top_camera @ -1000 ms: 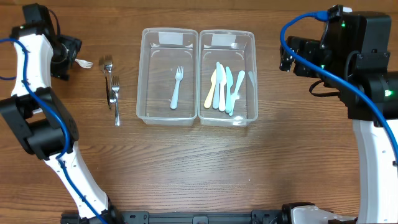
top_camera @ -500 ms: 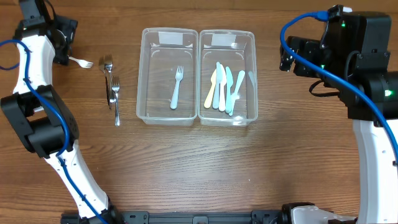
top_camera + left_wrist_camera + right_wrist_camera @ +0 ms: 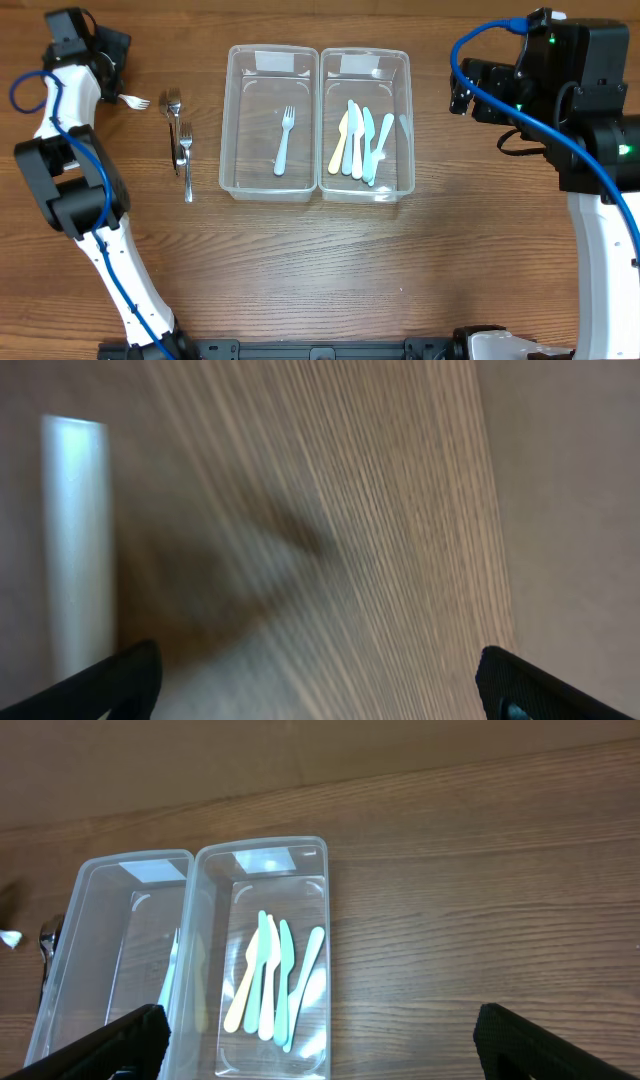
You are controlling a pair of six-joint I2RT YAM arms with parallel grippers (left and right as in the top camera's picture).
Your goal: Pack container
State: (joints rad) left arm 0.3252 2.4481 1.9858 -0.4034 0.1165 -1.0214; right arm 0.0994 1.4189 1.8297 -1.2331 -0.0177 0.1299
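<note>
By the counter's far-left corner the left gripper (image 3: 320, 685) gaped empty, the white fork (image 3: 135, 101) lying off-centre near one finger; I judged it should centre over the handle before closing, then lift toward the left container (image 3: 250, 150)

left claw (image 3: 320, 680) fingers parted, right claw (image 3: 320, 1040) likewise

Fork (image 3: 285, 140) in left container (image 3: 250, 155), knives (image 3: 360, 142) in right container (image 3: 396, 100)
</note>
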